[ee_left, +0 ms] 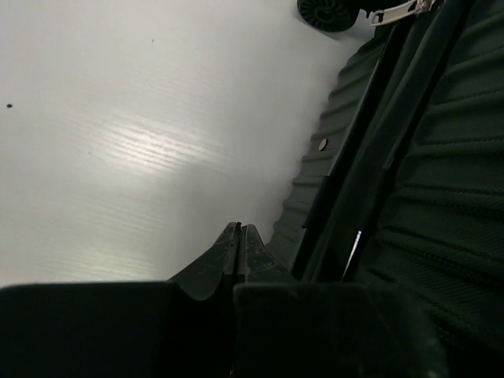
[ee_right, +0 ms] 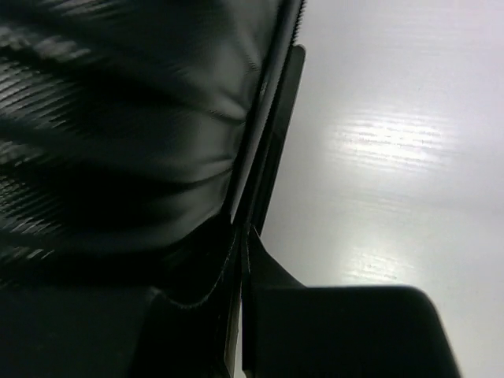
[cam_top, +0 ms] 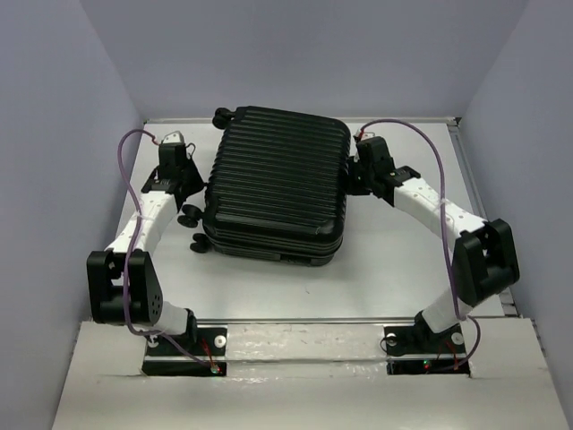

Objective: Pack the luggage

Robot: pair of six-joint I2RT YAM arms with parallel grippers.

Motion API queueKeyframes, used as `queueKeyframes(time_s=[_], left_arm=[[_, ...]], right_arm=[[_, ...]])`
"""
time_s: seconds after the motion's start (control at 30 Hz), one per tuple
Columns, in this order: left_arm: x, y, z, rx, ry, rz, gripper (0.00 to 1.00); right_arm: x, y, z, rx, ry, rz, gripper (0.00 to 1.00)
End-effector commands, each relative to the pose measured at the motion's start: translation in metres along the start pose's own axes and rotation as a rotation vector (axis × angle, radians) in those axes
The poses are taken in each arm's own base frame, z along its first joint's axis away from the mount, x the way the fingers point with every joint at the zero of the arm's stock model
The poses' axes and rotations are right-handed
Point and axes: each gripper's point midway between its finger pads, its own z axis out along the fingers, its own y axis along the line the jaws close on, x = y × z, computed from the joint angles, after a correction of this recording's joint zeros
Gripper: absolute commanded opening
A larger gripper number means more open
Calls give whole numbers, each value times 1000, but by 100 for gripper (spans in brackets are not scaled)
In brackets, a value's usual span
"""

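Top external: the luggage (cam_top: 277, 179) lies flat in the middle of the table (cam_top: 394, 269), lid down. The left arm (cam_top: 148, 219) and right arm (cam_top: 425, 202) reach to its two sides. If one arm pushes harder than the other, the case will likely swivel on that slick top (nothing visible braces it).

Left wrist: the left claw (ee_left: 239, 235) is pinched closed on nothing, tips just beside the ribbed shell near the seam. A wheel (ee_left: 327, 11) and zip pull (ee_left: 394, 12) sit well ahead. With the fingers together it can only nudge, so it may skid along the ribs or wedge into the gap between the halves.

Right wrist: the right claw (ee_right: 242, 240) also has its jaws together, tips at the seam's lip. Whether any lining is caught there, I cannot tell. The view is dark and blurred, so pulling away could drag the lid askew.
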Motion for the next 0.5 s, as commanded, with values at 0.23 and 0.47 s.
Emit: queueKeyframes(time_s=[0.23, 0.47], left_arm=[[117, -64, -79, 188, 109, 292, 6], [169, -152, -163, 572, 238, 258, 6]], right_arm=[[-96, 124, 28, -570, -52, -60, 11], [-185, 161, 22, -557, -125, -96, 96]])
